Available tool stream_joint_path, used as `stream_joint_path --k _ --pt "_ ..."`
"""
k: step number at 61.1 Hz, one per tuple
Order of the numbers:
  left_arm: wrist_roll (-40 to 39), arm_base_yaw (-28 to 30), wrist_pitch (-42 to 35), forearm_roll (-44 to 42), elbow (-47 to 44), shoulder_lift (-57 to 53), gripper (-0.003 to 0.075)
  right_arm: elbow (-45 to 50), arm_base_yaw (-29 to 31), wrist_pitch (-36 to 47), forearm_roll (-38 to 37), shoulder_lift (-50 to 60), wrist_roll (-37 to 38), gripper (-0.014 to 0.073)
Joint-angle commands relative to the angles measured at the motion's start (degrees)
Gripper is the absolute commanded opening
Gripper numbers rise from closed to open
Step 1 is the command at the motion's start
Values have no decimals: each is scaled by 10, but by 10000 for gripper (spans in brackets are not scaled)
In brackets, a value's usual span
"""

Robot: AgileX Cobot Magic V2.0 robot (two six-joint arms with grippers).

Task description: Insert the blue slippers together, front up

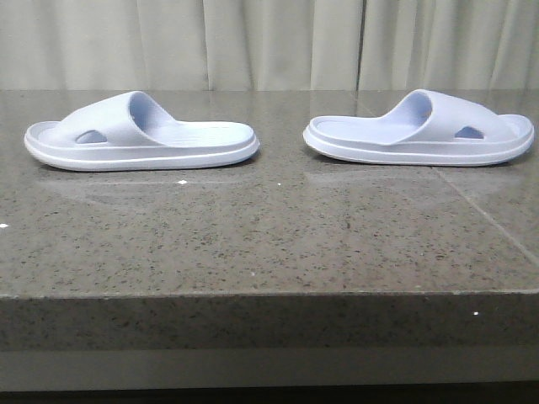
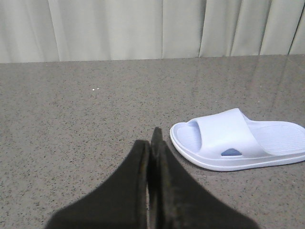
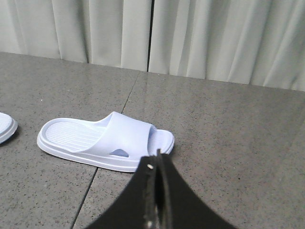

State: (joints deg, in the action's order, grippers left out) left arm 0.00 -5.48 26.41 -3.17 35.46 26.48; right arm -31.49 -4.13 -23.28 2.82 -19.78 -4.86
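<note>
Two pale lavender-blue foam slippers lie sole-down on the grey speckled stone table, apart, heels facing each other. The left slipper has its toe at the far left; it also shows in the left wrist view. The right slipper has its toe at the far right; it also shows in the right wrist view. Neither gripper appears in the front view. My left gripper is shut and empty, short of its slipper's toe. My right gripper is shut and empty, just short of its slipper's toe end.
A pale pleated curtain hangs behind the table. The table's front edge runs across the front view. A seam between stone slabs passes under the right slipper. The left slipper's edge shows in the right wrist view.
</note>
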Motion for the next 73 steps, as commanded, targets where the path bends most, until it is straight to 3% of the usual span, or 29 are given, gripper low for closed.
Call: stream_joint_path --k 1,5,11,19,24,37,55,73 --pt "-7 1 -42 7 25 13 -19 -28 4 42 -10 -27 -3 -60" --pt "-7 1 -42 13 25 13 -15 -28 4 49 -10 -28 -3 -48" --pt "-7 1 -41 22 25 13 92 -28 4 48 -10 -27 -3 88" --pt "-7 1 -41 27 25 13 512 -28 4 48 -10 -27 -3 498" --pt "-7 1 -43 32 25 13 716 -28 4 48 -10 -27 -3 670" --pt "-7 1 -43 32 25 13 589 -28 4 48 -10 -27 -3 642" --pt "-9 1 -58 42 25 35 517 -28 4 40 -10 -27 -3 642" --pt "-11 7 -96 66 121 233 495 -28 4 33 -5 -27 -3 642"
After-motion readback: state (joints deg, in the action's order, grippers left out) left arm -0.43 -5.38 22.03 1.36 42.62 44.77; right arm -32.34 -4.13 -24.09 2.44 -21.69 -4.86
